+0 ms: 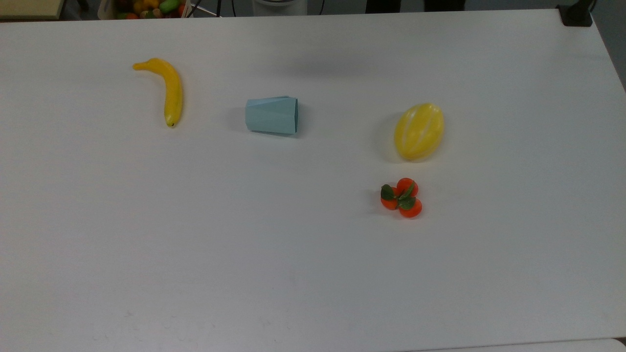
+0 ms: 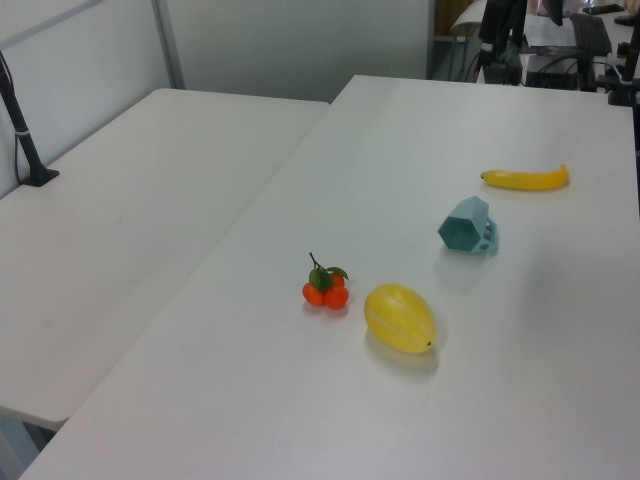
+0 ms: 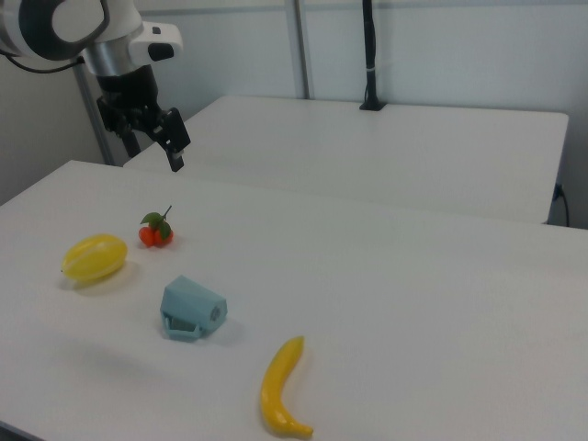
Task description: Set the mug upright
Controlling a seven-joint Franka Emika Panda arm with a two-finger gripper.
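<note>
The mug (image 1: 271,115) is a pale blue-green faceted cup lying on its side near the middle of the white table (image 1: 313,274). In the top view its wider end points right. The left view shows one hexagonal end of the mug (image 2: 466,225) facing the camera. In the right view the mug (image 3: 191,309) rests with its small looped handle low against the tabletop. My gripper (image 3: 153,152) hangs high above the table's far left edge in the right view. It is well away from the mug, open, and holds nothing.
A yellow banana (image 1: 168,90) lies at the top view's left of the mug. A yellow melon (image 1: 419,131) and a cluster of small tangerines (image 1: 402,197) lie at the top view's right. A second white table (image 2: 130,200) adjoins this one.
</note>
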